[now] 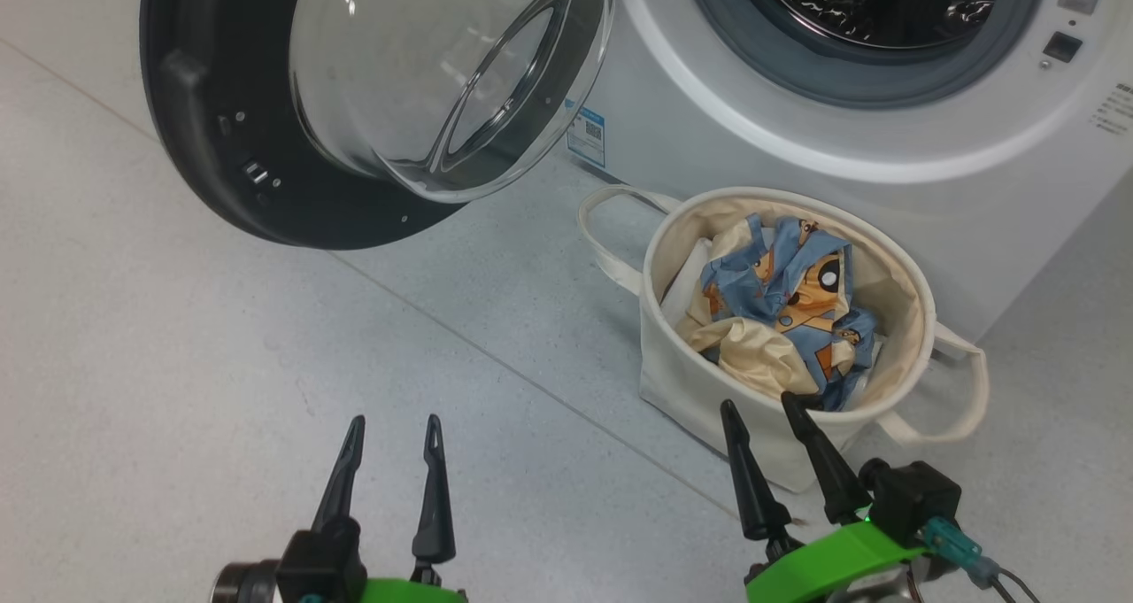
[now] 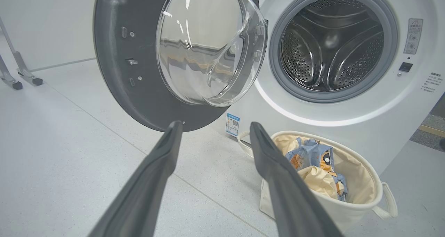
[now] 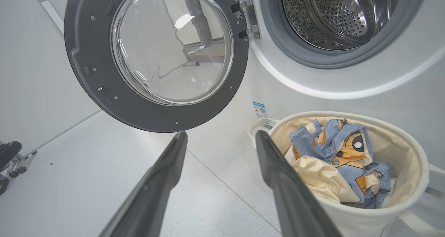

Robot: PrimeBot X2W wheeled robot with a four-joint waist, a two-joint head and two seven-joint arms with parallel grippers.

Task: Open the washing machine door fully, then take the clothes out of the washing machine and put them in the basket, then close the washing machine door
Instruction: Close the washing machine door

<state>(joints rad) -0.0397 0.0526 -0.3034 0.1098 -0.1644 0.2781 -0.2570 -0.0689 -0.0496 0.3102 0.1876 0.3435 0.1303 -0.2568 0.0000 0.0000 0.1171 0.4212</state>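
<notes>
Blue label (image 2: pixel 232 124) on washing machine (image 2: pixel 393 108): print unreadable (too small).

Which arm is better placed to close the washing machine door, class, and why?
Left. The clothes already lie in the basket, and the open washing machine door hangs on the robot's left, ahead of the open, empty left pincer. The right pincer sits by the basket.

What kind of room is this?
Probably a laundry area: a white front-loading washing machine stands with its round black-rimmed glass door open, and a cream canvas basket of blue cartoon-print clothes sits on the pale speckled floor.
</notes>
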